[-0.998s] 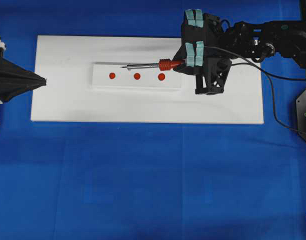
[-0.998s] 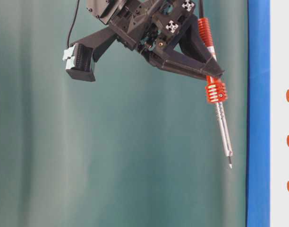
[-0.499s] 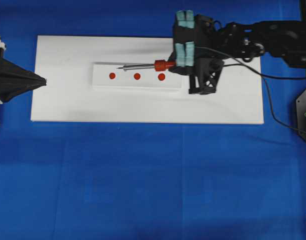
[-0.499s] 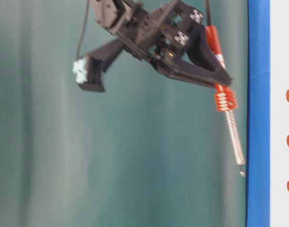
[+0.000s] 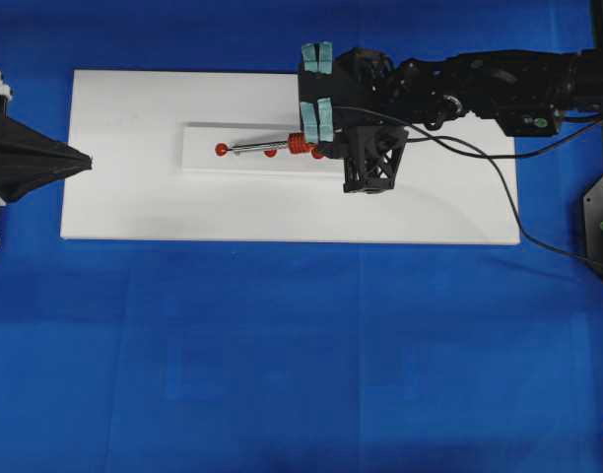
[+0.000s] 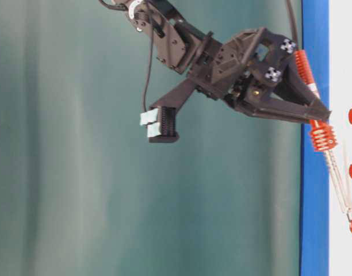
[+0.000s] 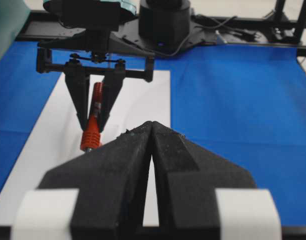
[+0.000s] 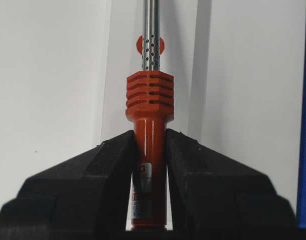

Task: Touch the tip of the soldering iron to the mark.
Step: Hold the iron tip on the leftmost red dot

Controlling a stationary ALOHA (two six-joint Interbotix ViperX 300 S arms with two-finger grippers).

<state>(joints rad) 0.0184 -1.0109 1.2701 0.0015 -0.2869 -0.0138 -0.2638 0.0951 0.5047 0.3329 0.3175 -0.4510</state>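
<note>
One gripper, the right gripper [image 8: 149, 150], was clamped on the soldering iron's [image 5: 272, 148] red handle, shaft running toward the white board's [image 5: 124, 212] left edge along the row of dots. Its tip [image 6: 349, 216] sat at the leftmost mark [image 5: 221, 149], apparently touching. Well apart, the left gripper [image 7: 149, 131] rested closed.

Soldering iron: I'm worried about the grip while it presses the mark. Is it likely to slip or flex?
The silver-shafted, red-orange-handled soldering iron looks stiff: its shaft runs straight. Its glossy round handle could twist or slide between the black fingers of the right gripper. Its trailing black cord may tug slightly.
</note>
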